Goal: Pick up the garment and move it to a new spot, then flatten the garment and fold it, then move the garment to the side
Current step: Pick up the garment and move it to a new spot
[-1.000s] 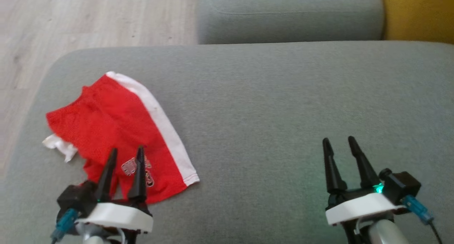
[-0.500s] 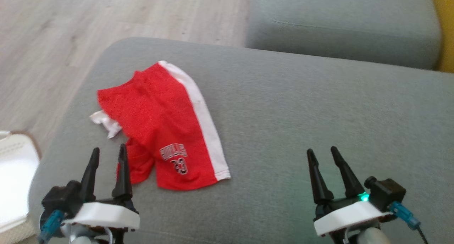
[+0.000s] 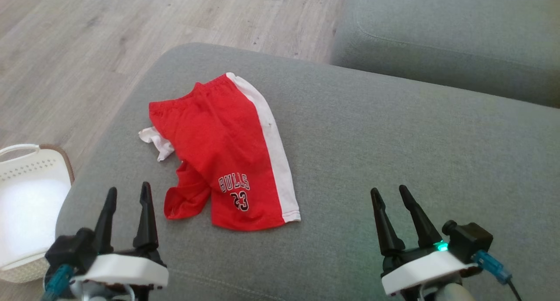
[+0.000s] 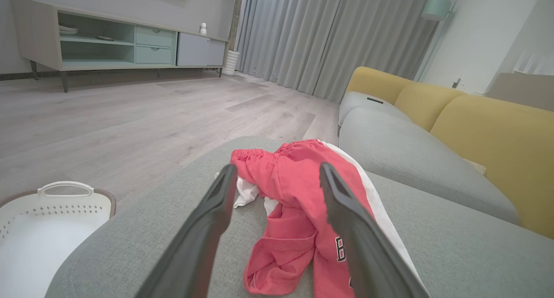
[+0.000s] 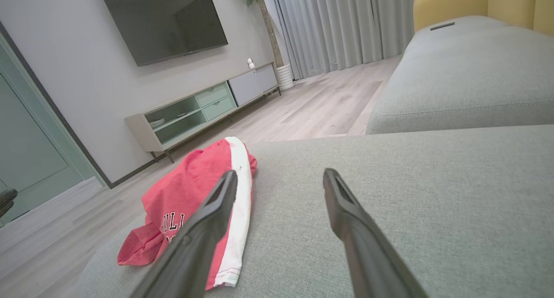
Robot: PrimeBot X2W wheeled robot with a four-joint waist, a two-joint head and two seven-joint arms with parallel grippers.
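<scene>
The garment is a pair of red shorts with a white side stripe and a "BULLS 23" print, lying rumpled on the grey sofa cushion. It also appears in the left wrist view and the right wrist view. My left gripper hovers open just short of the shorts' lower left corner, holding nothing. My right gripper stands open over bare cushion, well to the right of the shorts.
A white perforated laundry basket sits on the wooden floor left of the cushion. A second grey cushion lies behind. The left wrist view has yellow sofa backs; a TV cabinet stands by the wall.
The head camera has swung left, so the shorts sit nearer the middle and the basket has come into view. The shorts lie as before; both grippers stay open.
</scene>
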